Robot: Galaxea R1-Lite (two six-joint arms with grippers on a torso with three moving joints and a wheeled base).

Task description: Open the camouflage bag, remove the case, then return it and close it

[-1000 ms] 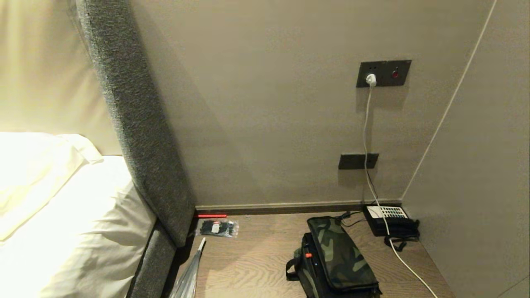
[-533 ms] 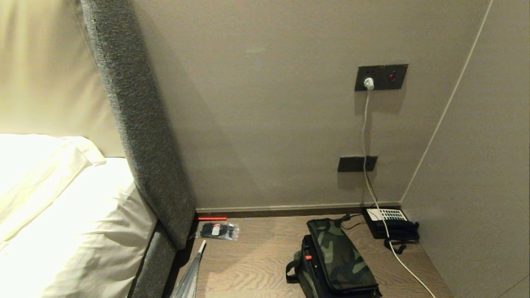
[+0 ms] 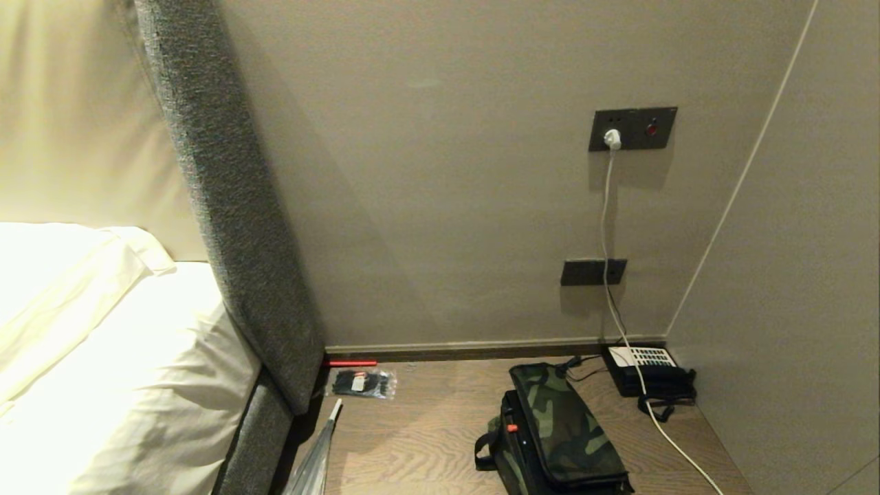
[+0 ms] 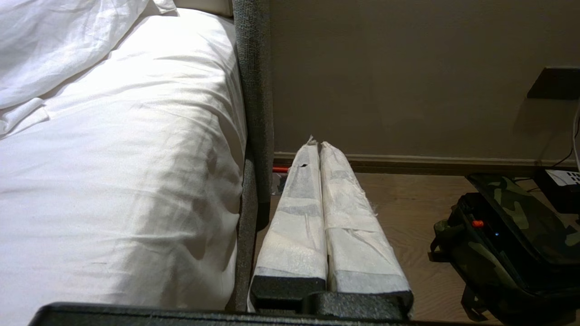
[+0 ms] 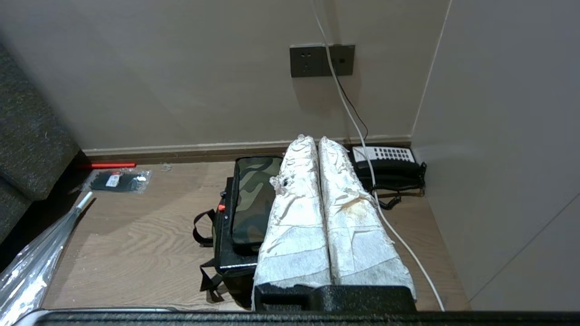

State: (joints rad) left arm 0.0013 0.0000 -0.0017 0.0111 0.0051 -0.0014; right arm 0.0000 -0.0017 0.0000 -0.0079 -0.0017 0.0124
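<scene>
The camouflage bag [image 3: 558, 427] stands shut on the wooden floor near the wall, green camouflage top up, black sides and straps showing. It also appears in the left wrist view as the bag [image 4: 512, 235] and in the right wrist view as the bag [image 5: 251, 199]. The case is out of view. My left gripper [image 4: 317, 144] hangs shut and empty beside the bed, well left of the bag. My right gripper [image 5: 312, 139] is shut and empty above and short of the bag. Neither arm shows in the head view.
A black telephone [image 3: 650, 371] sits in the corner behind the bag, with a white cable [image 3: 608, 227] running from the wall socket across the floor. A packet of cable ties [image 3: 362, 382] and a red stick [image 3: 350, 360] lie by the grey headboard [image 3: 234, 227]. The bed [image 3: 103, 357] fills the left.
The whole head view has shifted slightly downward, a move of the camera. The bag, the telephone and the other things have kept their places.
</scene>
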